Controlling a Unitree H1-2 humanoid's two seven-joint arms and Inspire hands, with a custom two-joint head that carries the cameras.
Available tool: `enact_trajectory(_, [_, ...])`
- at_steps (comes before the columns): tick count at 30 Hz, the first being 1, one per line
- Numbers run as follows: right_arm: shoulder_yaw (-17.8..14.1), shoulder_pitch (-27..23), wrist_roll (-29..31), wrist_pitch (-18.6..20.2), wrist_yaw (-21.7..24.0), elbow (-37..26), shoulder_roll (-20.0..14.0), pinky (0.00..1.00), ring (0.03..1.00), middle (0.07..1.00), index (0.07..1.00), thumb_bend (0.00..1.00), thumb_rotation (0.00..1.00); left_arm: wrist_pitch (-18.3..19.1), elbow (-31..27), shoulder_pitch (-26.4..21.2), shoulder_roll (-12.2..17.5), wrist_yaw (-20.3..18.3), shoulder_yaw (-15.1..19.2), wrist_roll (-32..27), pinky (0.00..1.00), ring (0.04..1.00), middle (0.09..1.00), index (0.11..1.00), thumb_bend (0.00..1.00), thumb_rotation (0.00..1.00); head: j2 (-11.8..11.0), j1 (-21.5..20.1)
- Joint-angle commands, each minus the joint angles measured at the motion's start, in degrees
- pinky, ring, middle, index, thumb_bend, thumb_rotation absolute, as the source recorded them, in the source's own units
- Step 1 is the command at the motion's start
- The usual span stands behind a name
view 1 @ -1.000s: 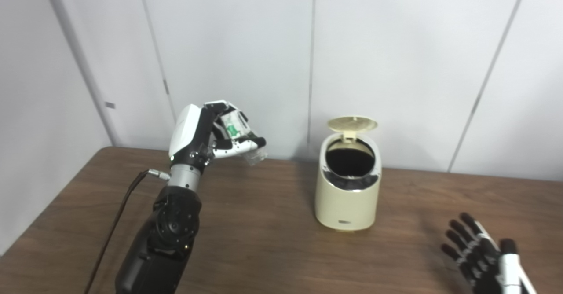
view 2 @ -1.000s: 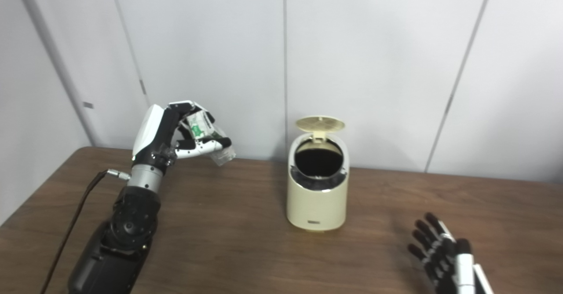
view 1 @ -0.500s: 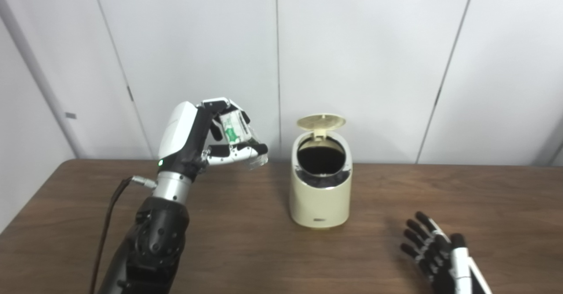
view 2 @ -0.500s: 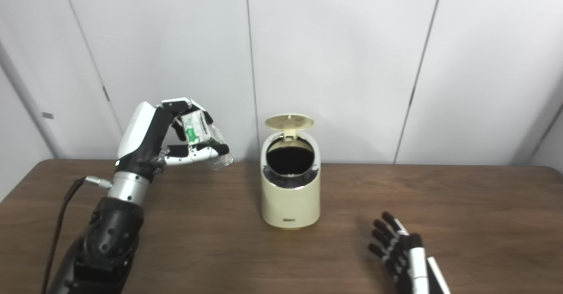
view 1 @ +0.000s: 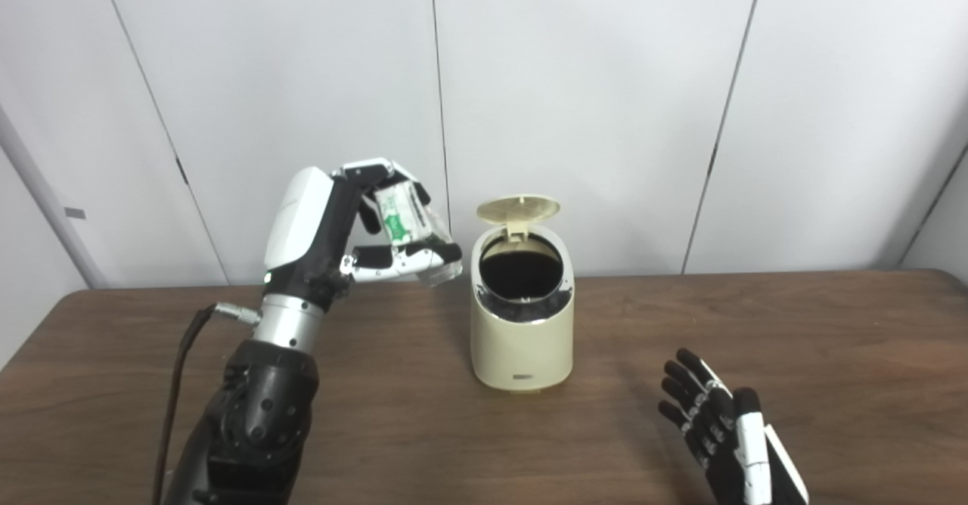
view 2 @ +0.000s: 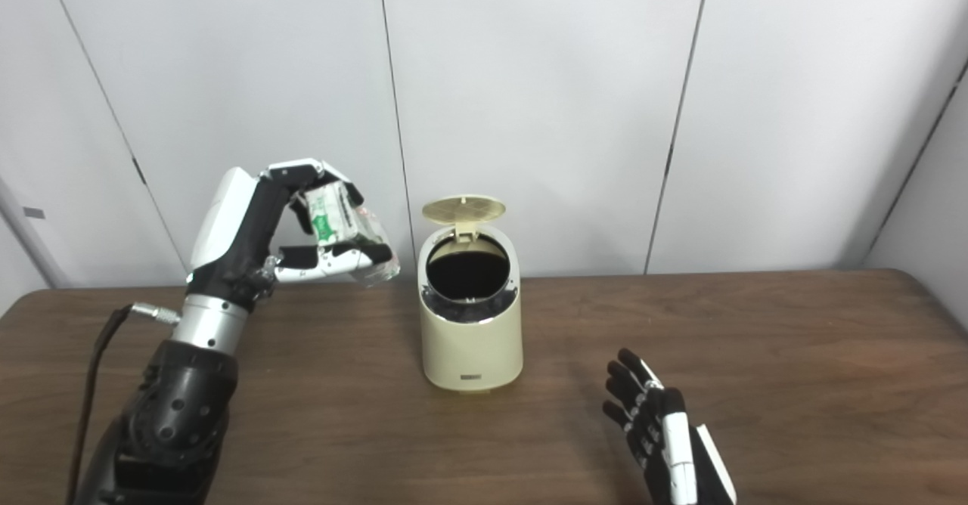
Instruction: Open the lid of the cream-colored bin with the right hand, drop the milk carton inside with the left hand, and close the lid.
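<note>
The cream-colored bin [view 1: 522, 323] stands on the brown table, its round lid [view 1: 519, 209] flipped up at the back and the dark opening showing. My left hand [view 1: 355, 237] is raised left of the bin, at about lid height, shut on a white milk carton [view 1: 404, 218] with green print. The carton's lower end pokes out toward the bin, a short way from its rim. My right hand [view 1: 715, 422] is low at the front right of the bin, open, fingers spread, holding nothing.
The brown wooden table [view 1: 832, 354] runs across the view, with white wall panels [view 1: 605, 97] right behind it. A black cable [view 1: 178, 369] hangs from my left wrist.
The camera has swung to the right, so the whole scene sits further left in the picture. My left hand with the carton has come closer to the bin. The lid stays up.
</note>
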Motion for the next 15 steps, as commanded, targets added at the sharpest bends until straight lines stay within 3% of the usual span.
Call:
enact_trajectory(1, [0.30, -1.02, -0.03, -1.96, -0.09, -2.76, 0.31, 0.90, 0.926, 0.912, 0.910, 0.63, 1.00, -2.18, -0.38, -3.80, -0.71, 0.83, 0.03, 0.12, 0.33, 0.426, 0.485, 0.487, 0.48, 0.00, -0.03, -0.05])
enact_trajectory(15, [0.35, -0.02, -0.17, -2.73, 0.39, -4.24, -0.20, 0.93, 0.935, 0.920, 0.913, 0.63, 1.00, -7.79, 7.66, -6.80, -5.90, 3.96, -1.02, 0.94, 0.32, 0.445, 0.517, 0.480, 0.47, 0.00, -0.41, 0.46])
